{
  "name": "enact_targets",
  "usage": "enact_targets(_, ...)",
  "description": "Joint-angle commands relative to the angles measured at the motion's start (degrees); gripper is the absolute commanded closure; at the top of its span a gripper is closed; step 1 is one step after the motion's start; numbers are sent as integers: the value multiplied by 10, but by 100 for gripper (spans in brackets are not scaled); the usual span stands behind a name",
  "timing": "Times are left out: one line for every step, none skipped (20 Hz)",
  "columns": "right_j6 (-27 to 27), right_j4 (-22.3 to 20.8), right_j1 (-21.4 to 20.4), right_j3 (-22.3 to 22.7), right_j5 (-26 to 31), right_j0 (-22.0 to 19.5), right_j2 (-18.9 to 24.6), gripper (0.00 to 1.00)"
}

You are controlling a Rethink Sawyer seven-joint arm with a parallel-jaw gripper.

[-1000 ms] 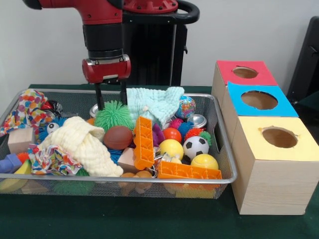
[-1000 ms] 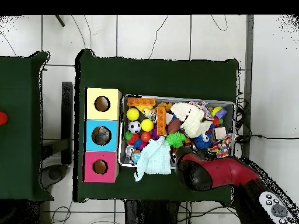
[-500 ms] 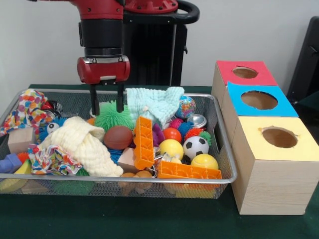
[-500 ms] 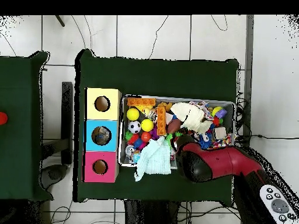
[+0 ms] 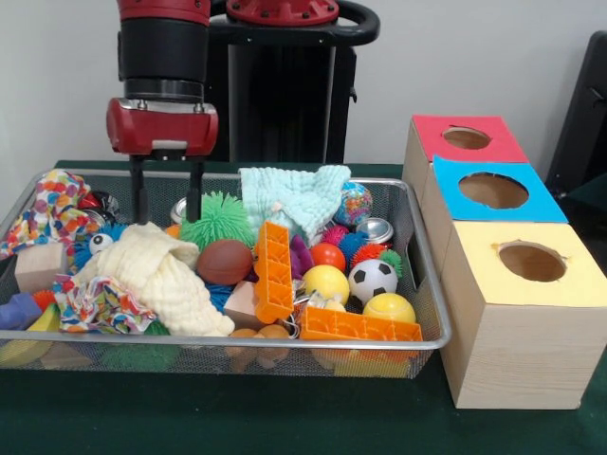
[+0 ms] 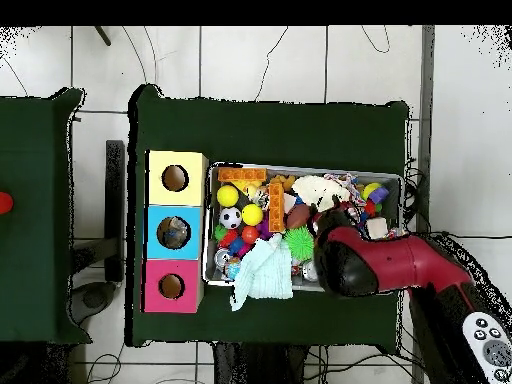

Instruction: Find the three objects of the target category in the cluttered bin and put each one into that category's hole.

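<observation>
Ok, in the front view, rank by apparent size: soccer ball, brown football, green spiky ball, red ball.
1. Green spiky ball
2. Brown football
3. Soccer ball
4. Red ball, partly hidden

The first two look close; the spiky ball sits farther back.

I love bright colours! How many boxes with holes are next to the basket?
3, in a row: the yellow box nearest, the blue box in the middle, the red box farthest back.

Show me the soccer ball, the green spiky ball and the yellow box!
Soccer ball (image 5: 372, 280), front view, on its white middle.
Green spiky ball (image 5: 220, 219), front view, on its spiky top.
Yellow box (image 5: 569, 284), front view, on its yellow lid beside the hole.
</observation>
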Motion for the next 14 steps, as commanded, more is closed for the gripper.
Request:
enact_targets(-94, -21, 21, -71, 75, -17, 57, 0)
enact_targets(-99, -21, 27, -76, 81, -18, 60, 0)
enact_targets(-104, -21, 32, -81, 86, -19, 63, 0)
enact_targets(-108, -24, 38, -87, 91, -17, 61, 0)
enact_targets(-106, -31, 43, -92, 91, -13, 56, 0)
enact_targets(-108, -31, 51, -95, 95, -14, 57, 0)
enact_targets(-112, -29, 57, -94, 103, -15, 58, 0)
enact_targets(-115, -25, 65, -92, 110, -17, 62, 0)
enact_targets(-115, -23, 73, -95, 117, -14, 60, 0)
enact_targets(-111, -27, 77, -100, 119, -7, 52, 0)
enact_targets(-108, -33, 81, -105, 121, 0, 44, 0)
enact_targets(-105, -36, 85, -108, 121, 3, 40, 0)
enact_targets(-105, -40, 91, -117, 127, 11, 33, 0)
enact_targets(-105, -43, 95, -123, 135, 15, 27, 0)
